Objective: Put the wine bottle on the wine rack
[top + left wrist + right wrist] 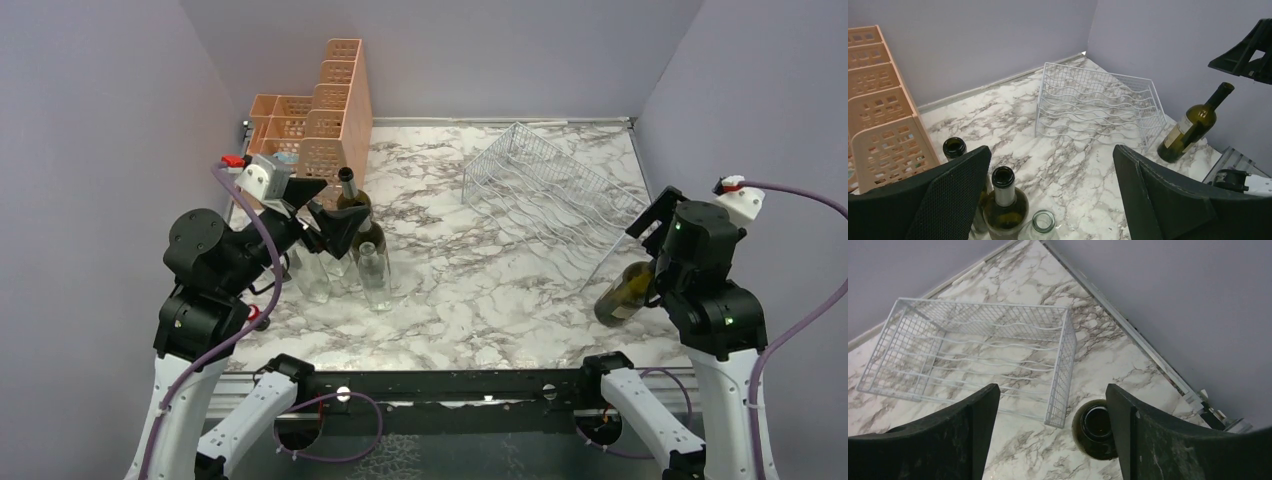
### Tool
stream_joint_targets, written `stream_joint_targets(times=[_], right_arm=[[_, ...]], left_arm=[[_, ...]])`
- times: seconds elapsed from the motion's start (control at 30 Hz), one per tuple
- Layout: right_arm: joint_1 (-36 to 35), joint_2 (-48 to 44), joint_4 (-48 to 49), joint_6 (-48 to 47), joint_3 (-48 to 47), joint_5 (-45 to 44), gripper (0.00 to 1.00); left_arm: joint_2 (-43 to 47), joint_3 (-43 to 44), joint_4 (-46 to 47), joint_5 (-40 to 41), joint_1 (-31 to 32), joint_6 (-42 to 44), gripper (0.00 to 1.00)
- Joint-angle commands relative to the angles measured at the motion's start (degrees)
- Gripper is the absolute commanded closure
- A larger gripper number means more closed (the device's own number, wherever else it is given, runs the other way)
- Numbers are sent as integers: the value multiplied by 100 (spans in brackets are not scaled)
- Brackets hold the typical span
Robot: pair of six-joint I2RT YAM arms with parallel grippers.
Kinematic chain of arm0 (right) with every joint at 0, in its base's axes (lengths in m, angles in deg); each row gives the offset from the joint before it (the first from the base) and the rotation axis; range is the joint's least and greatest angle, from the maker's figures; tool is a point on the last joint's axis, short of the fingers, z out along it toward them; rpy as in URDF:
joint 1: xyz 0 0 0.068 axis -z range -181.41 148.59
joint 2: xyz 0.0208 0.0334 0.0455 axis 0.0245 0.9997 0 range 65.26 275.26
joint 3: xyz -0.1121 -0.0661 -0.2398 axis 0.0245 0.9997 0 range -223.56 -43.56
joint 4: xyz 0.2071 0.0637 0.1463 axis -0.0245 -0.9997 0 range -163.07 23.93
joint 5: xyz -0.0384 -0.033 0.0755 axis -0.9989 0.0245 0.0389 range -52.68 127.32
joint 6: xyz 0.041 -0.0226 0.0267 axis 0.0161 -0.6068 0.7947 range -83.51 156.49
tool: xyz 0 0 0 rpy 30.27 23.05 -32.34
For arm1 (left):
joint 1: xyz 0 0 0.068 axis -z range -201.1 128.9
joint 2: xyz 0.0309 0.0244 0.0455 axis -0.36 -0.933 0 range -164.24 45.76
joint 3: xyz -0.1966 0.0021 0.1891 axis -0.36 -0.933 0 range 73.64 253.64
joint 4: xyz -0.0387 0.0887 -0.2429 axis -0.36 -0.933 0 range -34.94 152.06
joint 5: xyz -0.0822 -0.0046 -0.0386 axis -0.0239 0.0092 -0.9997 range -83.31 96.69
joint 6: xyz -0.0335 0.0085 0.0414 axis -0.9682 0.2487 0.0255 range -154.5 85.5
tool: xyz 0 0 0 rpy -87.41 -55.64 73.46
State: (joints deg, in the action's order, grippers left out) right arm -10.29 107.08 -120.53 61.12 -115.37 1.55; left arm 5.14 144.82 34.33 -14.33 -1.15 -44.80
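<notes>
Your right gripper [1052,392] hangs open above the wine bottle [1096,426], standing just beside the wine rack [973,347]; an off-centre squeeze could topple it. Your left gripper [1052,148] idles open, empty.

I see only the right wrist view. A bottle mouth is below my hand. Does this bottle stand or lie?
Observer: It stands, neck up. The left wrist view shows the whole wine bottle, green glass with a pale label.
Operator: Is it the only one?
Observer: No, several bottles stand at the left side, below the open left hand.
Operator: What is behind them?
Observer: A peach organizer, by the back wall.
</notes>
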Motion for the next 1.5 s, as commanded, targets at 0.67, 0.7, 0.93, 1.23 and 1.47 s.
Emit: stream_joint_targets(times=[0.67, 0.7, 0.93, 1.23, 1.47], right_arm=[[30, 36, -258, 1546, 1398, -1719, 32], [32, 29, -240, 1518, 1417, -1756, 38], [36, -164, 104, 973, 1521, -1717, 72], [41, -125, 347, -240, 953, -337, 99], [43, 25, 335, -818, 666, 1305, 99]], left_arm=[[120, -389, 897, -678, 102, -48, 1], [121, -409, 925, -687, 99, -62, 1], [-6, -480, 1203, -1186, 106, -136, 1], [-195, -400, 1980, -1972, 106, -603, 1], [-652, -704, 3129, -2372, 111, -1590, 1]])
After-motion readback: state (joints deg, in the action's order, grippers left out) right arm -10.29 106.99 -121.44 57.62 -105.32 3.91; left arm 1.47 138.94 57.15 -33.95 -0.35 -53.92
